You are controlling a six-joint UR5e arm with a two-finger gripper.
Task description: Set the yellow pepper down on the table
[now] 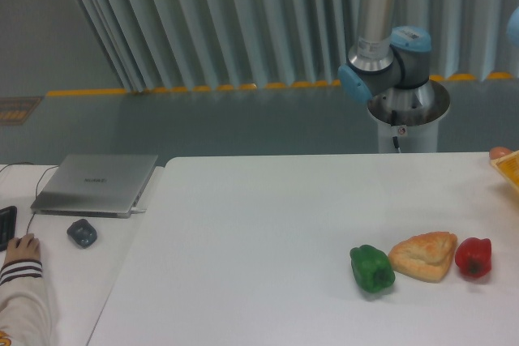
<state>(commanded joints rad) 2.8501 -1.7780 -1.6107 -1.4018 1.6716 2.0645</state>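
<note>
The yellow pepper is out of view. The white table (259, 232) fills the lower middle and right of the picture. On it, near the front right, lie a green pepper (372, 268), a tan triangular bread (423, 255) and a red pepper (473, 257) in a row. The arm's base and lower joints (388, 54) stand behind the table's far edge; the arm runs up and off the frame to the right. The gripper is outside the picture.
A yellow-orange container (508, 170) pokes in at the right edge, with a small pinkish thing (499, 152) just behind it. On the smaller desk at left sit a closed laptop (96, 183) and a mouse (82, 232); a person's hand (19, 247) rests at the lower left.
</note>
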